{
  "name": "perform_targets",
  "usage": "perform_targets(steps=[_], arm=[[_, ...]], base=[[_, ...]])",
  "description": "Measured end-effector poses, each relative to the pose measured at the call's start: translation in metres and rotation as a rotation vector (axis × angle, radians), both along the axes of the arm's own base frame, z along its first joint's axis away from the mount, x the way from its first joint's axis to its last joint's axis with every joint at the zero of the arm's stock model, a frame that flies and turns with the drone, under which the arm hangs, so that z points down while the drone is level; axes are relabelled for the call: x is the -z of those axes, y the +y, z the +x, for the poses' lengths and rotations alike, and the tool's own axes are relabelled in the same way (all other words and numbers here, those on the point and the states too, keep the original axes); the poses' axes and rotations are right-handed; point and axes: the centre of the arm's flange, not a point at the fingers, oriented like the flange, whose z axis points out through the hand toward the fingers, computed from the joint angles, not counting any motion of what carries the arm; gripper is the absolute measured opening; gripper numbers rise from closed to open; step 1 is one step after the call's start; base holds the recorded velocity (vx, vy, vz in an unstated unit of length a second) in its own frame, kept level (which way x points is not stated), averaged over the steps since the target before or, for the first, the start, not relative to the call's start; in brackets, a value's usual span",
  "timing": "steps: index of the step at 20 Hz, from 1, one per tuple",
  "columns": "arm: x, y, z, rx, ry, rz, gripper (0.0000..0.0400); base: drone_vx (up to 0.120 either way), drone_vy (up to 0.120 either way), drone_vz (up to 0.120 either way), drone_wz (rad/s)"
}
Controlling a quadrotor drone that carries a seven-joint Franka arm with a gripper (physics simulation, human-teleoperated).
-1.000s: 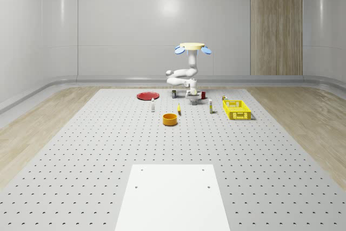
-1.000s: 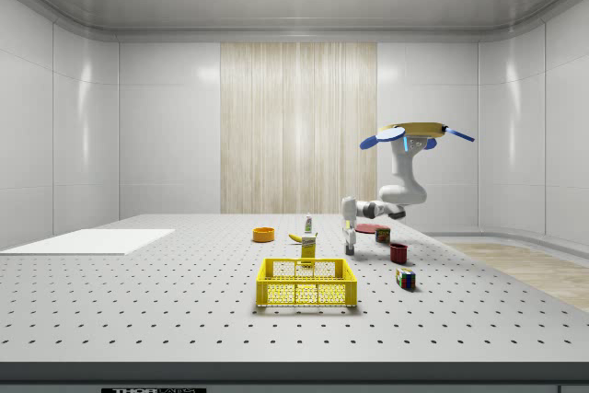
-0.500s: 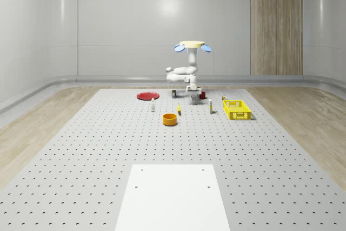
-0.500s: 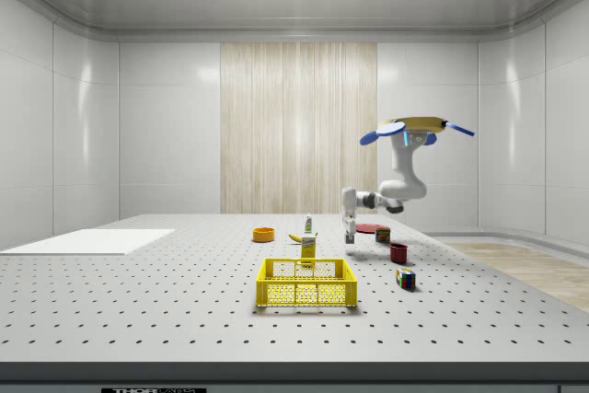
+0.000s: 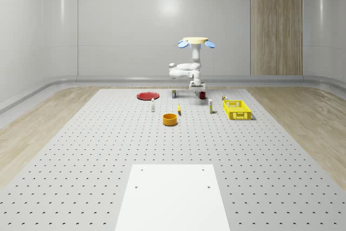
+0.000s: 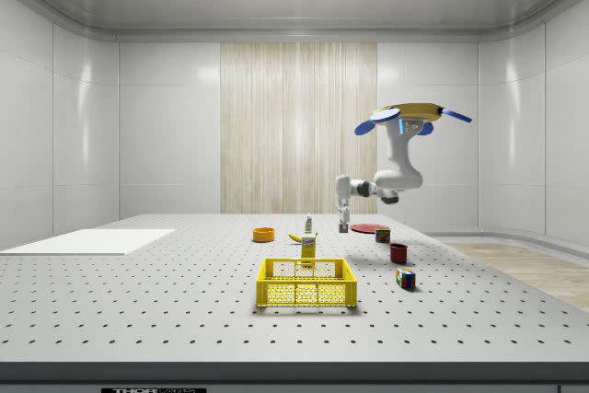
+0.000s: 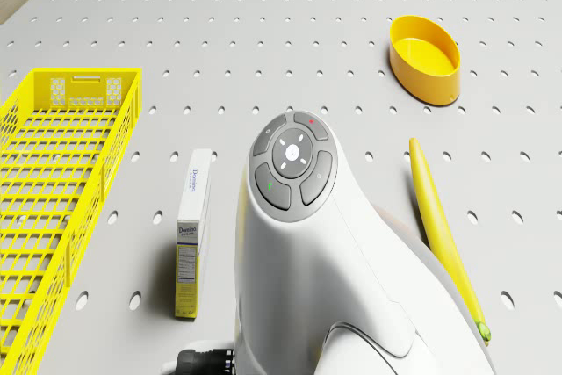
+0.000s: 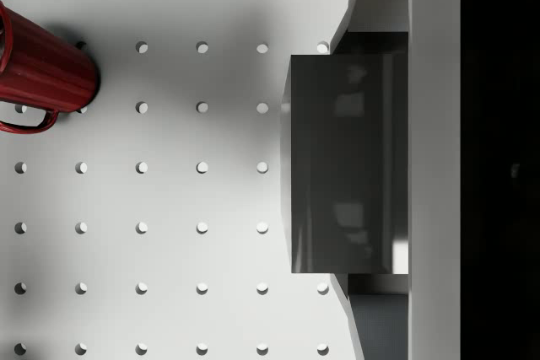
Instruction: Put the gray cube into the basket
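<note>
In the wrist view the gray cube (image 8: 337, 166) sits between my two fingers, one finger (image 8: 384, 2) on each side of it, well above the perforated table. My gripper (image 8: 354, 158) is shut on it. In the side view the gripper (image 6: 343, 222) hangs from the white arm, held clear of the table. The drone (image 6: 409, 118) hovers behind the yellow basket (image 6: 306, 283), above the red mug (image 6: 398, 252). In the whole-scene view the drone (image 5: 195, 41) hovers to the left of the basket (image 5: 237, 110), and the gripper (image 5: 197, 86) hangs under it.
A small carton (image 7: 193, 230) stands just beside the basket (image 7: 53, 191), with a banana (image 7: 443, 234) and an orange bowl (image 7: 426, 57) farther off. A red mug (image 8: 38, 73) stands below the gripper. A red plate (image 5: 147, 96) and a colour-puzzle cube (image 6: 405, 277) rest on the table.
Drone and arm have risen, lifting the gray cube off the table. They have also shifted a little toward the whole-scene view's right, toward the basket side.
</note>
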Motion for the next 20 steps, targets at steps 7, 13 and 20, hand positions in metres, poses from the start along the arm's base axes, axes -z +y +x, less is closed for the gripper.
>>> perform_targets(steps=[7,13,20], arm=[[0.0008,0.0000,0.0000,0.000,0.000,0.000,0.0250],[0.0010,0.0000,0.0000,0.000,0.000,0.000,0.0250],[0.0010,0.0000,0.0000,0.000,0.000,0.000,0.0250]], base=[[0.074,0.120,0.057,0.000],[0.000,0.120,0.000,0.000],[0.000,0.120,0.000,0.000]])
